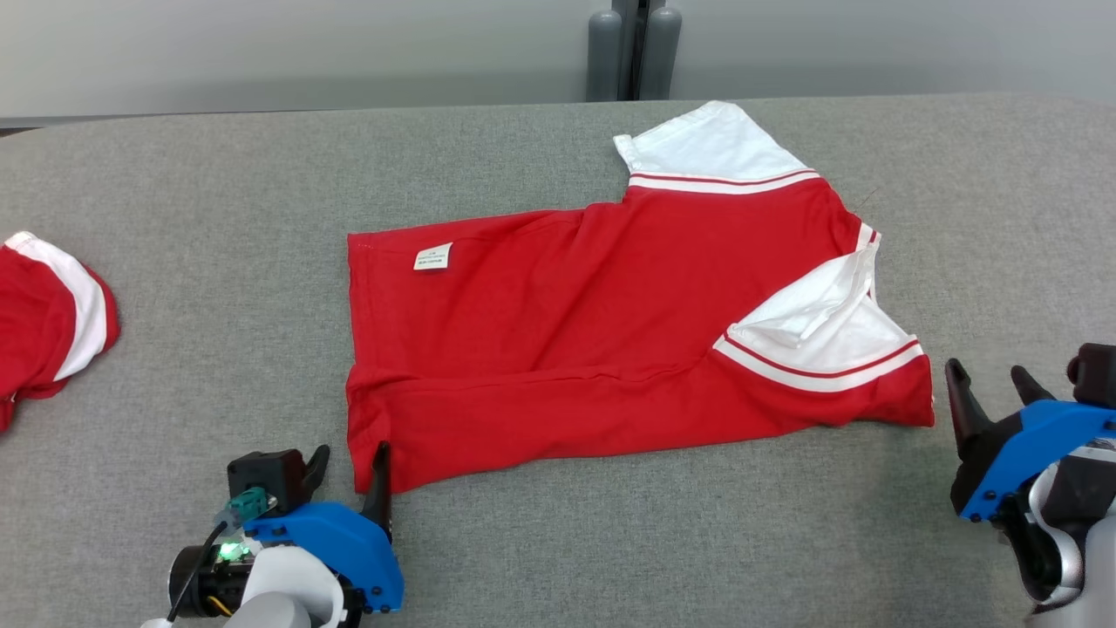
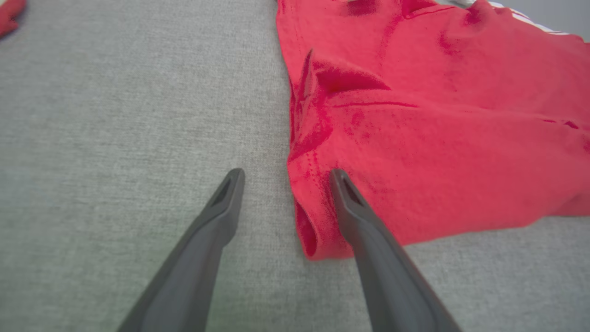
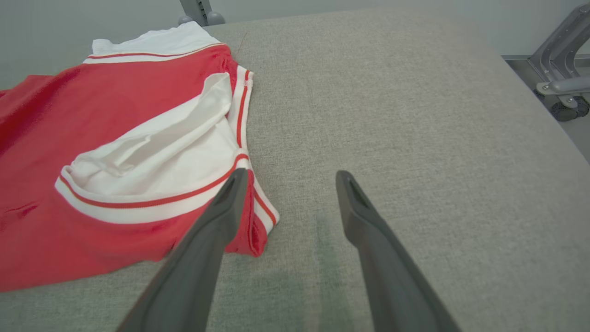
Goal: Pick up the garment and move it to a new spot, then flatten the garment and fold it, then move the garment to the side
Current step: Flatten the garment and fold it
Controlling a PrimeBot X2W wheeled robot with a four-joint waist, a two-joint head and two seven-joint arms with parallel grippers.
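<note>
I see the red shirt [image 1: 593, 331] lying spread out near the middle of the grey desk [image 1: 218, 218]. Its hem is toward my left and its white collar and white, red-striped sleeves are toward my right. A small white label [image 1: 432, 256] sits near the far corner of the hem. The cloth is mostly flat, with a few creases running along its length and one sleeve folded over the body.

My left pincer [image 1: 351, 449] is released, jaws spread wide at the shirt's near-left corner. In the left wrist view one finger [image 2: 368, 230] lies over the red fabric and the other is over bare desk beside the hem. I cannot tell if either one touches the cloth.

My right pincer [image 1: 987, 369] is also released and holds nothing. It is just beside the shirt's near-right corner, with one finger [image 3: 216, 221] across the striped edge and the other over bare desk.

Another red-and-white garment [image 1: 44, 314] lies at the desk's left edge, well apart from the shirt.
</note>
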